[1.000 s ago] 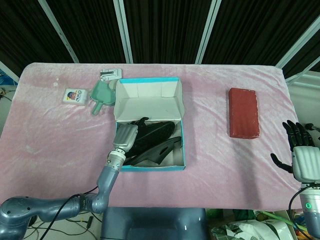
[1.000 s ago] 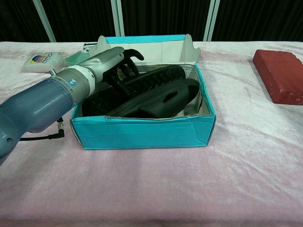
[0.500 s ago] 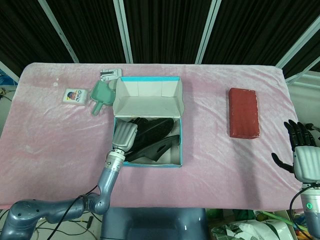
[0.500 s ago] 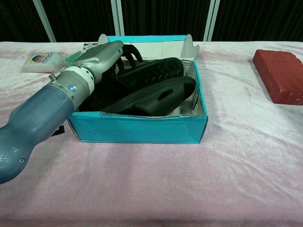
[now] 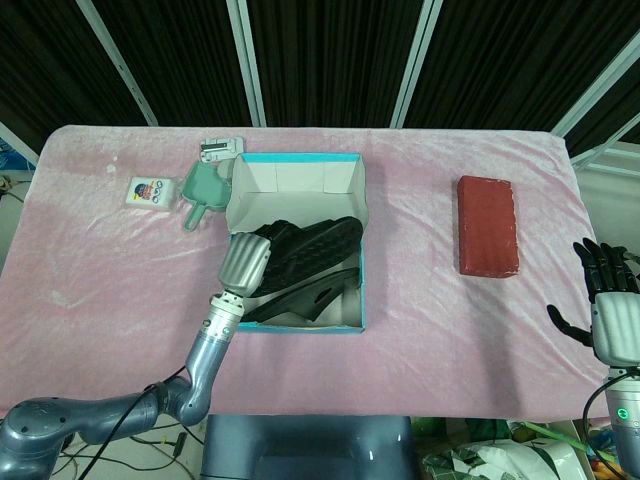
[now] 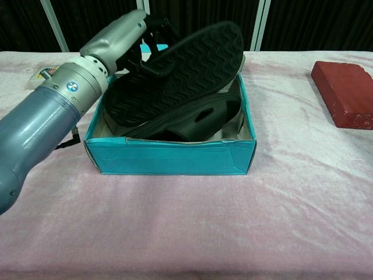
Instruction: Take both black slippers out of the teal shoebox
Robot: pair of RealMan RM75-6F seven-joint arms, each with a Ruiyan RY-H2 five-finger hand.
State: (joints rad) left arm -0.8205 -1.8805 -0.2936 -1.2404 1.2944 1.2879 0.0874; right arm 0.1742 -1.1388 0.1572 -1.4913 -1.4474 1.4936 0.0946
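Observation:
My left hand (image 5: pixel 245 263) (image 6: pixel 123 34) grips one black slipper (image 5: pixel 305 245) (image 6: pixel 180 70) by its left end and holds it raised above the teal shoebox (image 5: pixel 300 325) (image 6: pixel 169 156), sole facing forward. The second black slipper (image 5: pixel 310 292) (image 6: pixel 201 118) still lies inside the box, under the raised one. My right hand (image 5: pixel 608 305) hangs open past the table's right front corner, far from the box, and appears only in the head view.
A red brick (image 5: pixel 487 224) (image 6: pixel 345 92) lies on the pink cloth to the right of the box. Behind the box on the left sit a teal scoop (image 5: pixel 202 189), a small white packet (image 5: pixel 149 191) and a small grey clip-like item (image 5: pixel 221 149).
My left hand has lifted the upper slipper from inside the box to above its rim. The box slid slightly back and left. The right hand has barely moved.

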